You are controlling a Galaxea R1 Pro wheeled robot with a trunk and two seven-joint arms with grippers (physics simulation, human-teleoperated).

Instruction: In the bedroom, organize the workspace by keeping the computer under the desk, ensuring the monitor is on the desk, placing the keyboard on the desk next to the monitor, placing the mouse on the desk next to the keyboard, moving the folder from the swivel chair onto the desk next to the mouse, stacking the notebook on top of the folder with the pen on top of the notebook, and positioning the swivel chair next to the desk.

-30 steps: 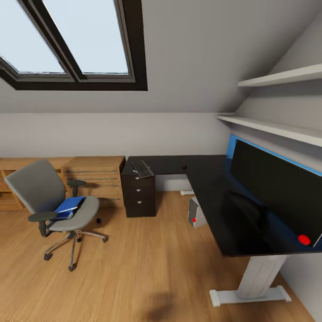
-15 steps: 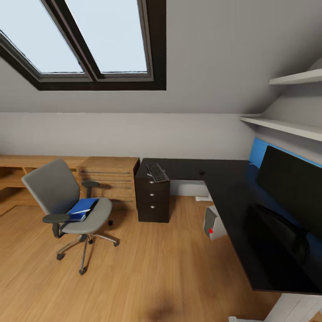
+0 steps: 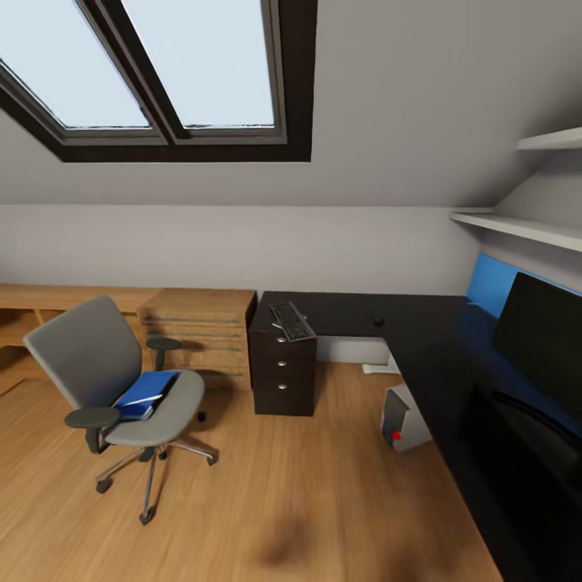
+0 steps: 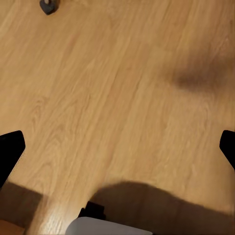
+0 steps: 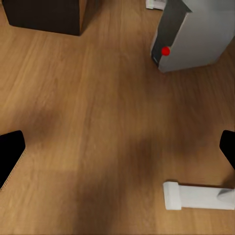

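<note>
A: Where do the task's things lie?

B: The folder (image 3: pixel 148 390) lies flat on the seat of the swivel chair (image 3: pixel 113 380), which stands on the floor well apart from the desk (image 3: pixel 420 339). The keyboard (image 3: pixel 292 320) sits over the drawer unit (image 3: pixel 283 368), far from the monitor (image 3: pixel 540 343). The computer (image 3: pixel 402 417) stands under the desk, as the task wants.

A: And the tools?

B: The left tool (image 4: pixel 117 152) hangs wide open above bare floor, holding nothing; the right tool (image 5: pixel 117 149) is equally spread and empty, near the computer (image 5: pixel 196 34). Probably both are carried low while the robot is on its way.

A: The drawers?

B: All closed; their contents cannot be told.
</note>
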